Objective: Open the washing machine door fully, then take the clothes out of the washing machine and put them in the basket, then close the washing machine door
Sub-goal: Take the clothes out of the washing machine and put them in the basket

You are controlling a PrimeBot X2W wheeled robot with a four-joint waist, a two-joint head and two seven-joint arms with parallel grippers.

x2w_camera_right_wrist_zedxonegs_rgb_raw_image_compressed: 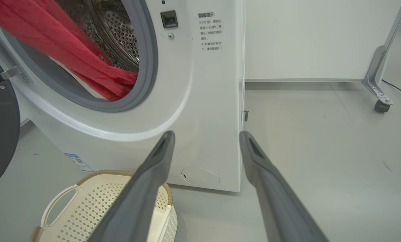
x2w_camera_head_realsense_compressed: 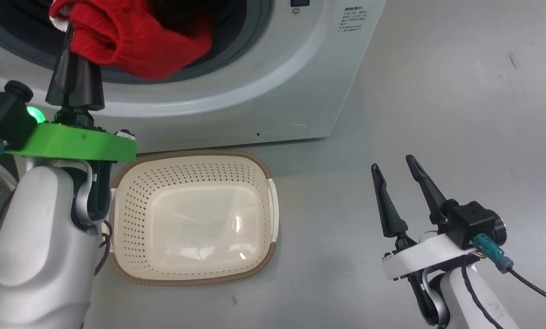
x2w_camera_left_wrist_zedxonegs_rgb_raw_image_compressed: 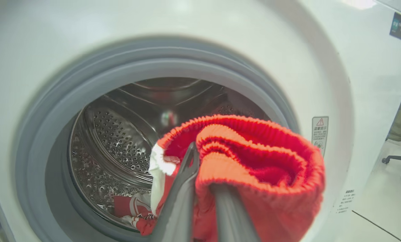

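Right gripper (x2w_camera_right_wrist_zedxonegs_rgb_raw_image_compressed: 207,135), fingers spread, faces the washing machine (x2w_camera_right_wrist_zedxonegs_rgb_raw_image_compressed: 204,101); clothes (x2w_camera_right_wrist_zedxonegs_rgb_raw_image_compressed: 69,57) drape from its mouth, basket (x2w_camera_right_wrist_zedxonegs_rgb_raw_image_compressed: 86,211) near left

Head looks down; both wrists face the washing machine (x2w_camera_right_wrist_zedxonegs_rgb_raw_image_compressed: 193,101), left closest.

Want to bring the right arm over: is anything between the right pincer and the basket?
No. In the head view, bare grey floor separates the basket from the open right pincer.

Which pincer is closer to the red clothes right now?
Left. The left pincer is clamped on the red clothes at the washing machine; the right pincer hangs open over the floor.
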